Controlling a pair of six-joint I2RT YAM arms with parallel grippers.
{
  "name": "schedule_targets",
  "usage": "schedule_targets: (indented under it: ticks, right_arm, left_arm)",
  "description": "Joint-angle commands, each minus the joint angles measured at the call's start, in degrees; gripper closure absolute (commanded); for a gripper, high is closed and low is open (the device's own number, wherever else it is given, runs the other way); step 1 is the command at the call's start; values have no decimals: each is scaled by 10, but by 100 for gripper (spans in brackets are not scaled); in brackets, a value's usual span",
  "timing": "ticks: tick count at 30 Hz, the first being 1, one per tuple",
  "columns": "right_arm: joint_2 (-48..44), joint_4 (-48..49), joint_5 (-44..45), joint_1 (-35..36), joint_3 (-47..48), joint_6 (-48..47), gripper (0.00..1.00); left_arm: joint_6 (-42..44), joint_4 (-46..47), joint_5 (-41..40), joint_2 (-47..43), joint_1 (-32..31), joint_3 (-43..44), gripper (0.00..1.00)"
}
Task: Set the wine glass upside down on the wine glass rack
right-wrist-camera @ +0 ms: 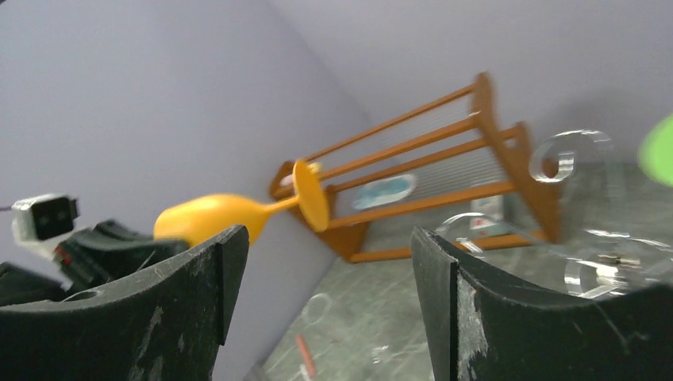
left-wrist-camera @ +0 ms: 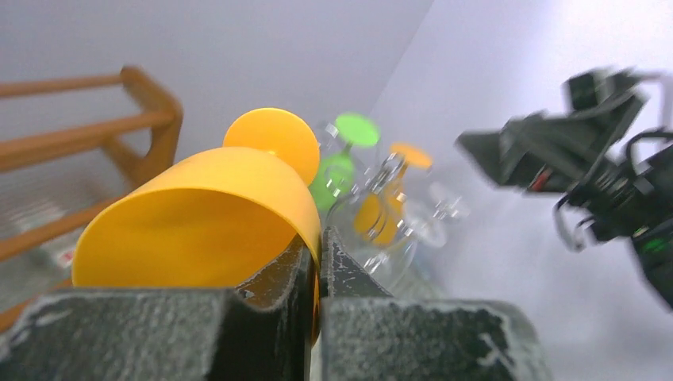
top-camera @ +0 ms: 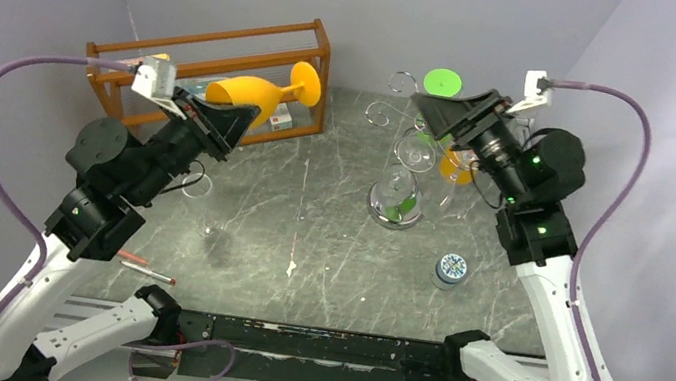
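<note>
Left fingers clamping wine glass rim, right fingers spread wide

Grey table: rack, shelf, tin, pen

Yellow wine glass rim pinched in left gripper, foot aimed 12 o'clock; wine glass rack blurred, 1 o'clock; wooden shelf 10 o'clock.

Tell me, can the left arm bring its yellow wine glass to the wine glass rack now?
Likely yes, but the open right tool hangs beside the wine glass rack at its scroll arms and could crowd the left tool and its yellow wine glass there.
</note>
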Motion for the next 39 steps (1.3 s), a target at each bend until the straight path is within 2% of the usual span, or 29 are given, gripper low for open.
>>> schedule_targets:
  ticks: [1, 4, 7, 9, 13, 15, 23, 34, 37, 39]
  right_arm:
    - [18, 70, 57, 109, 3, 12, 21]
    - [31, 139, 99, 166, -17, 42, 22]
    - [38, 209, 134, 218, -50, 99, 30]
    - [46, 253, 163, 259, -68, 127, 32]
    - [69, 281, 267, 350, -73, 148, 30]
    - [86, 306, 293, 372, -73, 159, 28]
    - [153, 384, 351, 414, -45, 196, 30]
    - [163, 476, 361, 427, -68, 189, 34]
    - [168, 461, 386, 428, -60, 205, 46]
    - [177, 442, 395, 427, -44, 211, 49]
  left_arm:
    - [-67, 183, -16, -10, -2, -35, 95]
    - [-105, 250, -33, -22, -2, -70, 95]
    - [-145, 294, -47, -31, -2, -96, 95]
    - [-169, 317, -48, -36, -1, -110, 95]
    - [-231, 329, -40, -46, -2, -120, 95]
    - [-270, 341, -29, -52, -2, -129, 95]
    - [-374, 423, 12, -63, -2, -166, 95]
    - [-419, 480, 29, -61, -2, -202, 95]
    - [-426, 460, 39, -60, -2, -197, 95]
    - [-425, 458, 46, -62, -1, -195, 95]
